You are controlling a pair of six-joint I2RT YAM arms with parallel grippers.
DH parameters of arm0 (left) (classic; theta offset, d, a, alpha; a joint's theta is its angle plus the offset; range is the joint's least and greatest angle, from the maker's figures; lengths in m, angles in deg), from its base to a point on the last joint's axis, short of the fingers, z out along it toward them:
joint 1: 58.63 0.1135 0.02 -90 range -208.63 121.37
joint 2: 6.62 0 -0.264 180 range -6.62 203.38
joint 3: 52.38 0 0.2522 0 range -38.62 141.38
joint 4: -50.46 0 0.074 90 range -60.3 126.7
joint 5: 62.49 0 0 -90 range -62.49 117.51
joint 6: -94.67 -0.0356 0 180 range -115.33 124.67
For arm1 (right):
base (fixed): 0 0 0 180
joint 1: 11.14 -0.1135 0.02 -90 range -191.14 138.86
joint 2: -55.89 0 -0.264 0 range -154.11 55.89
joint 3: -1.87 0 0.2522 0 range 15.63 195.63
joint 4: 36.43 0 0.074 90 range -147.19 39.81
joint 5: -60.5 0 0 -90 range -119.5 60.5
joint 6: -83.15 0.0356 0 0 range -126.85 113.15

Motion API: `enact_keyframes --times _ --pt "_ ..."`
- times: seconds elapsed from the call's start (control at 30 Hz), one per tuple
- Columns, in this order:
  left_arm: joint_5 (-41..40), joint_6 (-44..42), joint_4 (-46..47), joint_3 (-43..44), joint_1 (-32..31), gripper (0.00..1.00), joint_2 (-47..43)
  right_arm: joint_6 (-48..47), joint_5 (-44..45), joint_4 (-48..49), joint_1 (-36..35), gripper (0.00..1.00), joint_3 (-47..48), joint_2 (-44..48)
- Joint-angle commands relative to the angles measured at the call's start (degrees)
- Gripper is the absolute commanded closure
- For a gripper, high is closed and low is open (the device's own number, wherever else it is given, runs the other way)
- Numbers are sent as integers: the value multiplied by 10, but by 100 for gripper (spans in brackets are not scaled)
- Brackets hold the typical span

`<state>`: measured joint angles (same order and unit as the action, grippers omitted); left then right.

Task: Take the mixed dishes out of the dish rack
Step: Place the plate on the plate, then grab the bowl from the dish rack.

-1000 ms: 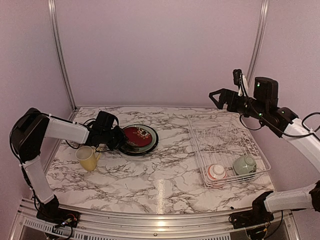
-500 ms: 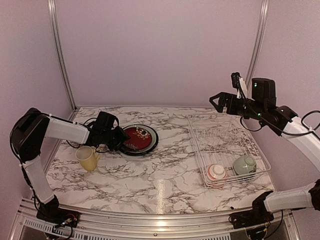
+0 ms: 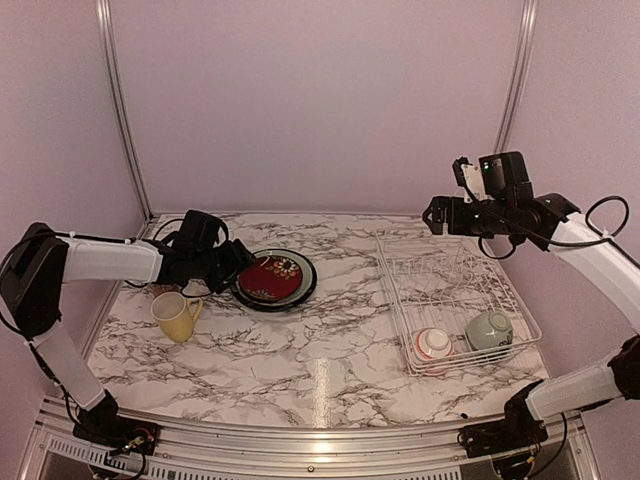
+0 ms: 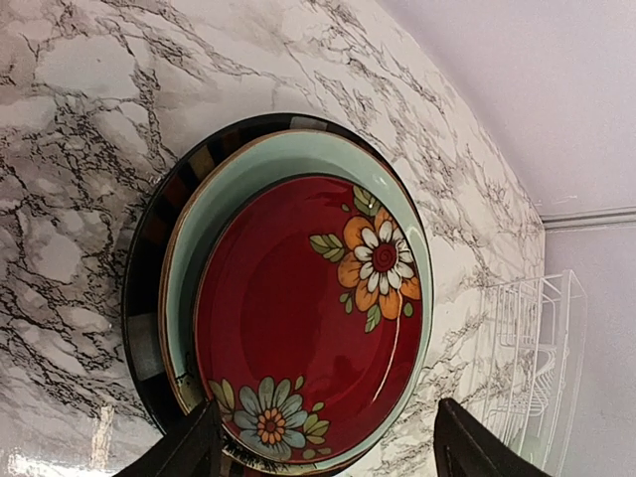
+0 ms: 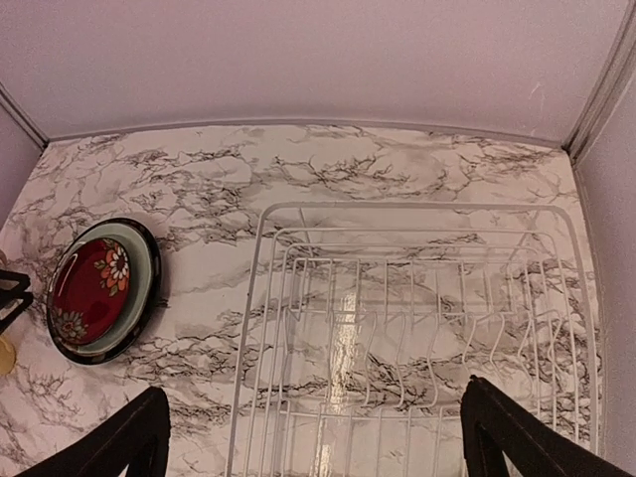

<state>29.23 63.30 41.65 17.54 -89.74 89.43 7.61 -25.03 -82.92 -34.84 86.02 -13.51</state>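
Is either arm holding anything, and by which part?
Nothing is held. The left tool is open at the edge of the red plate; the right tool hangs open and empty above the dish rack.

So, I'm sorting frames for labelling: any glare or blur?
Top external: a bright glare streak on the marble table near the front. Right wrist: glare on the marble under the dish rack wires. Left wrist: red patterned plate sharp.

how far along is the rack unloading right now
Done: red patterned plate, pale green plate and black-rimmed plate stacked on the table, yellow mug beside them. In hand: nothing; left gripper is open at the stack, right gripper open above the dish rack. Left: red-rimmed bowl and pale green bowl, both in the rack.
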Motion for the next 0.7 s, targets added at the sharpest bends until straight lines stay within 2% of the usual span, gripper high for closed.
enact_keyframes --times 0.0,0.1,0.23,0.3,0.4,0.47,0.67 --pt "-31 -30 -42 2 2 24 -29 0 51 -123 3 1 38 -53" --pt "-31 -38 -44 7 1 23 -42 31 46 -196 3 2 53 -97" --pt "-26 -53 -39 9 -7 21 -74 58 -8 -281 3 2 36 -134" --pt "-23 -66 -39 18 -16 20 -89 61 -26 -295 2 2 8 -130" --pt "-20 -89 -39 40 -37 19 -104 57 -73 -315 -3 15 -31 -119" --pt "-4 -105 -31 51 -54 18 -117 60 -93 -316 -17 19 -53 -107" --pt "35 -150 -34 82 -85 15 -141 81 -80 -325 -69 15 -79 -119"
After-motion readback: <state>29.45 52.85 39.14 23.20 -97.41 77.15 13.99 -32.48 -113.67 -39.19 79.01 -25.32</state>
